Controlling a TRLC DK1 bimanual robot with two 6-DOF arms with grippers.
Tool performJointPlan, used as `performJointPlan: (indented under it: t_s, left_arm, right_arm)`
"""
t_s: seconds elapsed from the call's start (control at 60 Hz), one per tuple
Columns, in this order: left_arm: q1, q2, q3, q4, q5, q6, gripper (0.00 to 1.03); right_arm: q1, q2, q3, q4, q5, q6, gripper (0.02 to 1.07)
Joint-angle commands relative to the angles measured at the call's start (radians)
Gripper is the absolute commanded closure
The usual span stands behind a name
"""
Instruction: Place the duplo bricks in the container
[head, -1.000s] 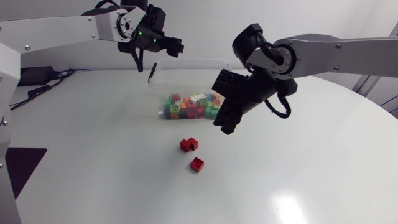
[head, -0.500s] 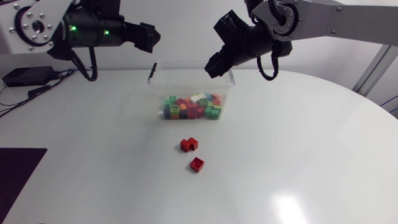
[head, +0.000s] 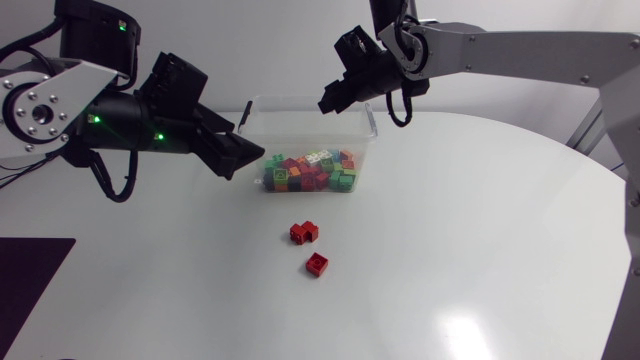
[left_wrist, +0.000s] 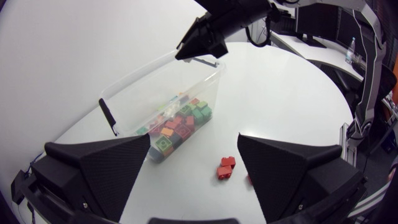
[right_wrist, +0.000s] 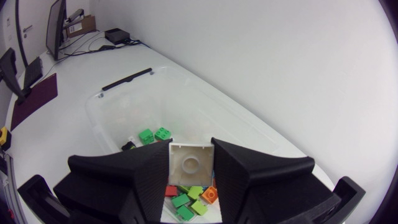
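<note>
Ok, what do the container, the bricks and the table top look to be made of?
Container: clear, thin plastic; the bricks show through its walls. Bricks: hard moulded plastic, bright solid colours, studs on top; the white brick shows a hollow underside. Table: white, smooth, slightly glossy, with a soft glare patch; likely laminate or painted board, cannot tell.

The left arm (head: 60, 105) angles inward, its gripper (left_wrist: 194, 143) with both black fingers spread wide, nothing between them. The right arm (head: 520, 48) stretches across, its gripper (head: 333, 98) tilted down, clamping a white square duplo brick (right_wrist: 191, 163).
</note>
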Motion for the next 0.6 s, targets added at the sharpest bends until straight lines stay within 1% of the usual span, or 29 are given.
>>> performJointPlan:
  t_s: [0.0,0.05,0.117,0.167,0.183,0.2,0.217,0.267,0.383,0.433,0.5,0.583]
  left_arm:
    - [-0.017,0.033,-0.016,-0.038,0.013,0.056,0.06]
    - [-0.034,0.059,0.001,-0.077,0.000,0.060,0.06]
    - [-0.063,0.080,0.018,-0.121,-0.023,0.064,0.06]
    - [-0.081,0.086,0.018,-0.129,-0.038,0.064,0.06]
    - [-0.104,0.094,0.016,-0.136,-0.058,0.065,0.06]
    - [-0.106,0.095,0.016,-0.136,-0.061,0.065,0.06]
    - [-0.127,0.105,0.016,-0.144,-0.081,0.071,0.06]
    - [-0.149,0.126,0.019,-0.150,-0.110,0.071,0.06]
    - [-0.207,0.198,0.039,-0.184,-0.170,0.068,0.06]
    - [-0.235,0.207,0.027,-0.182,-0.204,0.100,0.06]
    - [-0.242,0.218,0.027,-0.172,-0.220,0.183,0.06]
    - [-0.216,0.264,0.064,-0.167,-0.233,0.212,0.06]
  right_arm:
    - [0.011,0.063,0.053,0.018,0.049,0.033,0.33]
    - [0.017,0.087,0.080,0.013,0.081,0.032,0.05]
    - [0.018,0.089,0.084,0.013,0.088,0.030,0.06]
    - [0.017,0.072,0.080,0.012,0.090,0.032,0.06]
    - [0.015,0.066,0.078,0.012,0.090,0.032,0.06]
    - [0.014,0.055,0.073,0.012,0.090,0.032,0.06]
    - [0.012,0.049,0.070,0.012,0.090,0.032,0.06]
    - [0.008,0.017,0.047,0.010,0.088,0.032,0.06]
    - [0.002,-0.100,-0.066,0.015,0.088,0.026,0.06]
    - [0.002,-0.160,-0.137,0.016,0.076,0.009,0.06]
    - [0.000,-0.238,-0.229,0.016,0.044,-0.022,0.06]
    - [-0.003,-0.315,-0.329,0.016,0.036,-0.045,0.06]
